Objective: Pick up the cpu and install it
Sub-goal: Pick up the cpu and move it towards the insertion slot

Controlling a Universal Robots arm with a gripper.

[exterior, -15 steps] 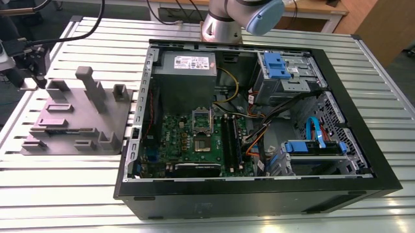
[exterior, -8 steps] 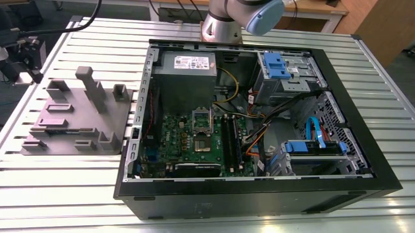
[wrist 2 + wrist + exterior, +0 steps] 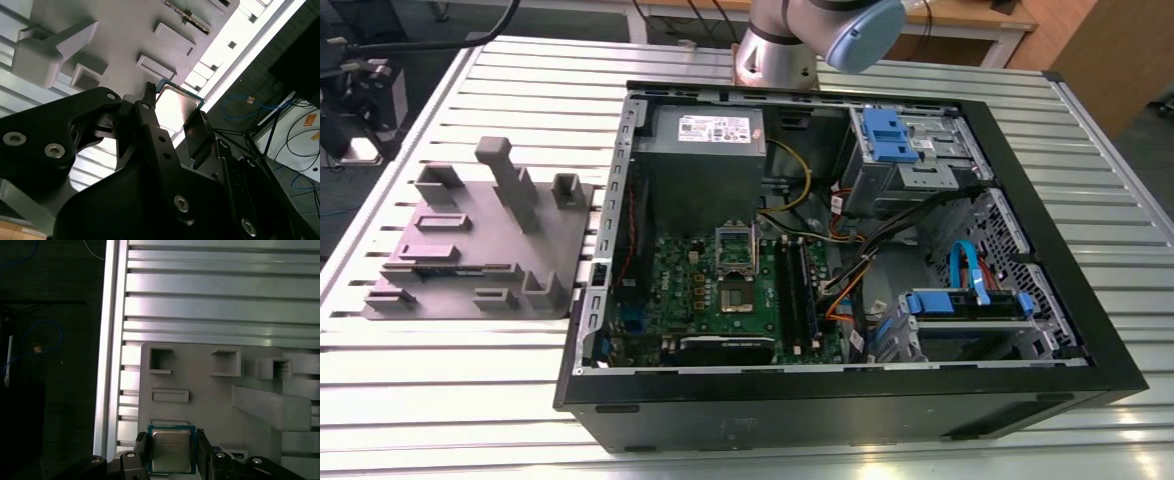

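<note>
Cpu (image 3: 170,450) (image 3: 175,107): silver-topped square chip, seen in both wrist views between the fingers of the gripper (image 3: 171,437), jaws narrow and pressed against two of its opposite edges, above one edge of the grey plastic fixture (image 3: 210,405). Fixture: on the slatted metal table (image 3: 225,300), to the exterior view's left of the open computer case (image 3: 854,400) with its motherboard socket (image 3: 736,268)

Open slatted table (image 3: 440,380) around grey fixture (image 3: 467,290). Upright blocks (image 3: 507,185) rise from it; in first wrist view one long block (image 3: 270,407) lies near the cpu (image 3: 171,449). Case walls (image 3: 607,240) ring the motherboard (image 3: 694,290); cables (image 3: 847,280) crowd the exterior view's right of the socket (image 3: 736,262), open from above.
</note>
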